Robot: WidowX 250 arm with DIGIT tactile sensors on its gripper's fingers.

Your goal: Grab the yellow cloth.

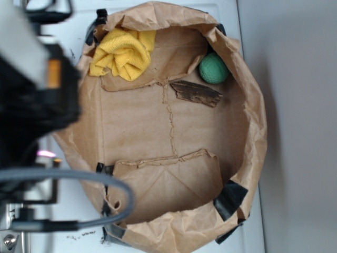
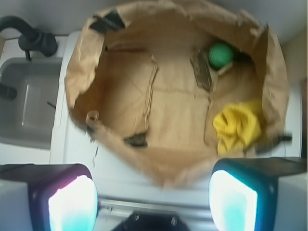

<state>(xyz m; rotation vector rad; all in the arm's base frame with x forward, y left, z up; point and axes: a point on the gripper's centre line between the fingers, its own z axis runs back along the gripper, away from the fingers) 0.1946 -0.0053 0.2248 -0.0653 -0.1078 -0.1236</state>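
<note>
Brown paper bag (image 1: 247,132) on white countertop (image 1: 73,31)

A brown paper bag (image 1: 253,132) lies open, holding a green textured ball (image 1: 213,68) just beside a dark bark-like piece (image 1: 196,93). A sink (image 2: 26,103) sits nearby.

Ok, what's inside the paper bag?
Inside the paper bag: a yellow cloth, a green ball and a dark bark-like piece. Anything under the cloth or the bag's torn flaps is hidden.

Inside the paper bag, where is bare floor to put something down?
The middle and the flap-side floor of the paper bag are bare, away from the yellow cloth. The cloth's end is crowded: the green ball touches the bark piece in the other corner.
</note>
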